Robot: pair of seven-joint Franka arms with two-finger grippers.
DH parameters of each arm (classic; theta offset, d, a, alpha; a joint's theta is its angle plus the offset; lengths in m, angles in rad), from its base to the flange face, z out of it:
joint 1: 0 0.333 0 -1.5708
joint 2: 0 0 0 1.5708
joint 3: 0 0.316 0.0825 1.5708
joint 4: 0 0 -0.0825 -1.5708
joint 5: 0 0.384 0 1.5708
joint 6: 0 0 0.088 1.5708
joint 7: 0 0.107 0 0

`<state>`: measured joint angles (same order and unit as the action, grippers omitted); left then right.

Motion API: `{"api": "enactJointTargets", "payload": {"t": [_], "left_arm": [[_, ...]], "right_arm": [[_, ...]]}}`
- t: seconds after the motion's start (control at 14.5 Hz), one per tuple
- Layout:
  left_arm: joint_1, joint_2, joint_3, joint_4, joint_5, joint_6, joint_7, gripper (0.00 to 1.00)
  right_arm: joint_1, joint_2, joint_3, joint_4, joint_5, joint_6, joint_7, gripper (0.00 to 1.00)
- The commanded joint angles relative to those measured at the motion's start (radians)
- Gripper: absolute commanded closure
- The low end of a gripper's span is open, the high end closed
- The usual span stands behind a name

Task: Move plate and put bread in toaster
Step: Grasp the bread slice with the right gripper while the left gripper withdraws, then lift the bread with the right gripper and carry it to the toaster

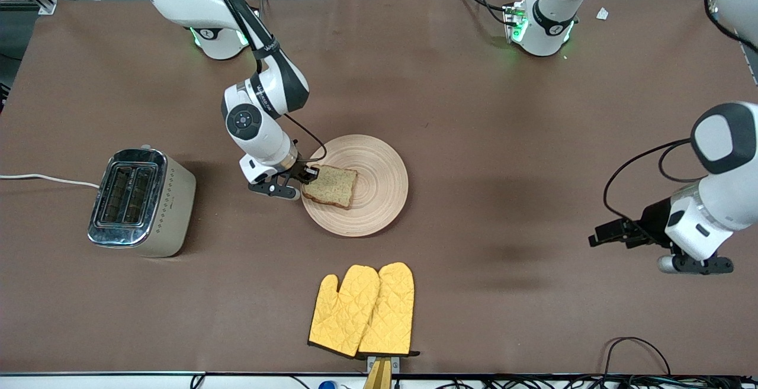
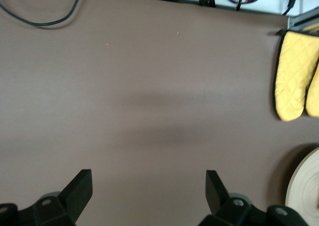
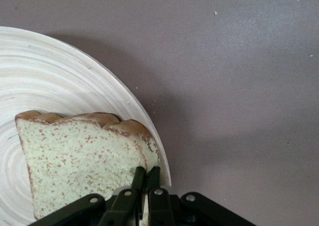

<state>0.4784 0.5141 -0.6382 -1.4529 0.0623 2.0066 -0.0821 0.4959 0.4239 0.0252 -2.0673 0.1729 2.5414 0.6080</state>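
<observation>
We see the job barely begun: the bread (image 1: 332,186) lies on the plate (image 1: 379,164) mid-table, at the rim toward the right arm's end, while the toaster (image 1: 140,201) stands well apart at that end with both slots empty, so lifting, carrying and dropping the slice in are, by our reckoning, all left to do. The right gripper (image 3: 146,178) has its jaws pinched nearly together on the slice's edge at the plate rim; the left gripper (image 2: 149,188) moves over bare table at its own end, jaws wide and holding nothing
</observation>
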Motion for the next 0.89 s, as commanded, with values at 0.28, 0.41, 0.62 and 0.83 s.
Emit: {"api": "enactJointTargets", "payload": {"t": [0.28, 0.41, 0.62, 0.83], "left_arm": [[-0.024, -0.221, 0.012, 0.0, 0.042, -0.276, -0.013, 0.0], [-0.13, -0.291, 0.131, -0.004, 0.044, -0.356, -0.013, 0.0], [-0.309, -0.379, 0.334, -0.007, 0.036, -0.43, -0.001, 0.0], [-0.4, -0.44, 0.432, -0.015, 0.033, -0.459, 0.002, 0.0]], "right_arm": [[0.007, -0.02, -0.01, 0.094, -0.007, -0.123, 0.016, 1.0], [0.003, -0.028, -0.016, 0.203, -0.019, -0.272, 0.019, 1.0], [0.004, -0.027, -0.045, 0.376, -0.23, -0.536, 0.035, 1.0], [-0.008, -0.027, -0.047, 0.476, -0.415, -0.723, 0.03, 1.0]]}}
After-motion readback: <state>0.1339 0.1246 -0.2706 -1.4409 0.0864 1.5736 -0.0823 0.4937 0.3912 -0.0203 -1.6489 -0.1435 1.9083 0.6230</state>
